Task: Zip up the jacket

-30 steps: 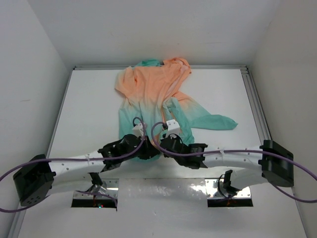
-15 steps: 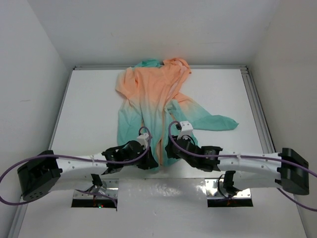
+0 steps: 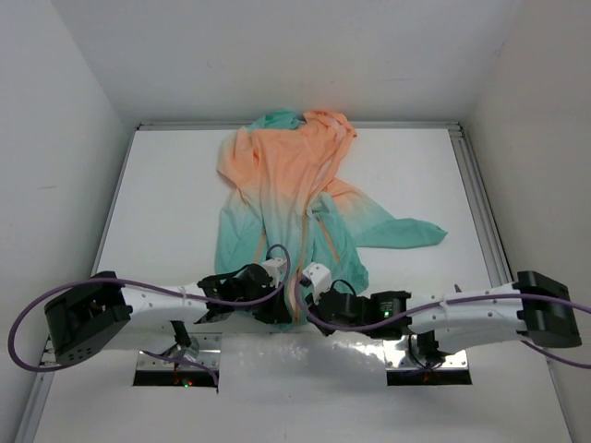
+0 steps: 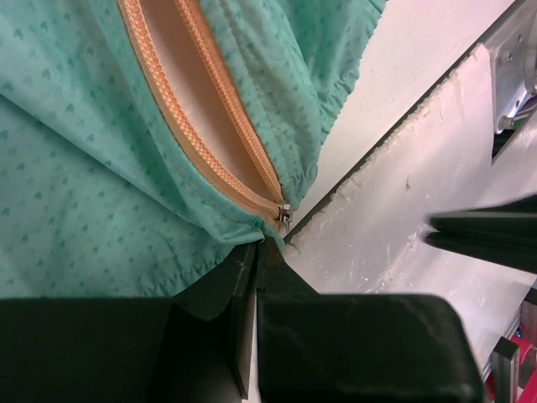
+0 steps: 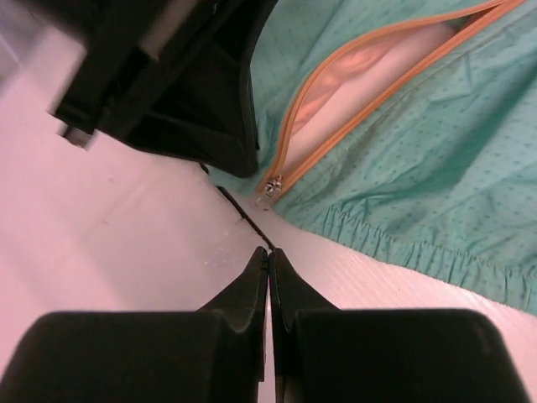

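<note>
My left claw looks pinched shut on the jacket hem, the slider just past its tips. My right claw is closed and empty, with the slider just ahead. I worry the thin fabric slips free or bunches into the teeth.

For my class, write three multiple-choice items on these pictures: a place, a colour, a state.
1. Where on the jacket is the zipper slider? A at the hood; B at the bottom hem; C halfway up.
2. What colour is the zipper tape? A orange; B black; C white.
3. The jacket front is: A zipped to the collar; B unzipped above the slider; C buttoned shut.
Answers: B, the slider sits at the teal hem; A, both wrist views show orange; B, the tapes part above the slider.
</note>
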Robot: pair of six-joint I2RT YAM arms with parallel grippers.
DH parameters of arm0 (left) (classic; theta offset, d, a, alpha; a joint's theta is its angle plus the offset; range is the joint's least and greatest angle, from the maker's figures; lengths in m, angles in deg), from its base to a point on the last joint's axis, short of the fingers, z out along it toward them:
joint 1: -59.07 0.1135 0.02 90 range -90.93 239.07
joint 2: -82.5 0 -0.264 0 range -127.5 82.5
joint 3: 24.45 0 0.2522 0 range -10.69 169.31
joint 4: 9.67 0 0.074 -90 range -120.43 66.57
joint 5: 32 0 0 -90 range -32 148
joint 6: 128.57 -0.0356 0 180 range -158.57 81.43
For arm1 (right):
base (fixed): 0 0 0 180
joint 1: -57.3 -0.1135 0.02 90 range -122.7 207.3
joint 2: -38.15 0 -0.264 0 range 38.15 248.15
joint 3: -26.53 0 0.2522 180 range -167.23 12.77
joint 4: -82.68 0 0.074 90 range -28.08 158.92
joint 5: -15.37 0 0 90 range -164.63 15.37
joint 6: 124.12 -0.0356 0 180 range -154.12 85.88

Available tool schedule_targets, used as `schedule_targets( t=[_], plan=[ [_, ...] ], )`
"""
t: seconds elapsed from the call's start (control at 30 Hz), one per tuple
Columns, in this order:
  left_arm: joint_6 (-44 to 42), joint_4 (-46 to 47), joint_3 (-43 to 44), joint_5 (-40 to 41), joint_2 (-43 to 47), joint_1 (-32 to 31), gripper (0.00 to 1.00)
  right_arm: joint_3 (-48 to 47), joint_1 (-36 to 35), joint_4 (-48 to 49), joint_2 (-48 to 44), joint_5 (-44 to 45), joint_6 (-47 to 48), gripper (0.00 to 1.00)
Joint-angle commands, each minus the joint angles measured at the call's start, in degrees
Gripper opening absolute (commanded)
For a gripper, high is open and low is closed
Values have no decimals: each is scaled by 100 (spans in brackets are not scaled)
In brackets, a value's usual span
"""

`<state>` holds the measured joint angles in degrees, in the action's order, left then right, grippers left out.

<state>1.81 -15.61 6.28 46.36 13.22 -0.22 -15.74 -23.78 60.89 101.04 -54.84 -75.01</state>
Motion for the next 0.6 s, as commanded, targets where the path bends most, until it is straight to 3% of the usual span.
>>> schedule_targets(
  t=[0.0, 0.23, 0.57],
  plan=[
    [-92, 246, 140, -207, -60, -65, 0, 118, -101, 758, 389, -125, 731, 0],
    [84, 431, -18, -225, -42, -65, 0, 636, -101, 2102, 706, 113, 783, 19],
    [356, 765, -159, -286, -7, -65, 0, 733, -373, 2790, 1129, 560, 898, 19]
  ],
)
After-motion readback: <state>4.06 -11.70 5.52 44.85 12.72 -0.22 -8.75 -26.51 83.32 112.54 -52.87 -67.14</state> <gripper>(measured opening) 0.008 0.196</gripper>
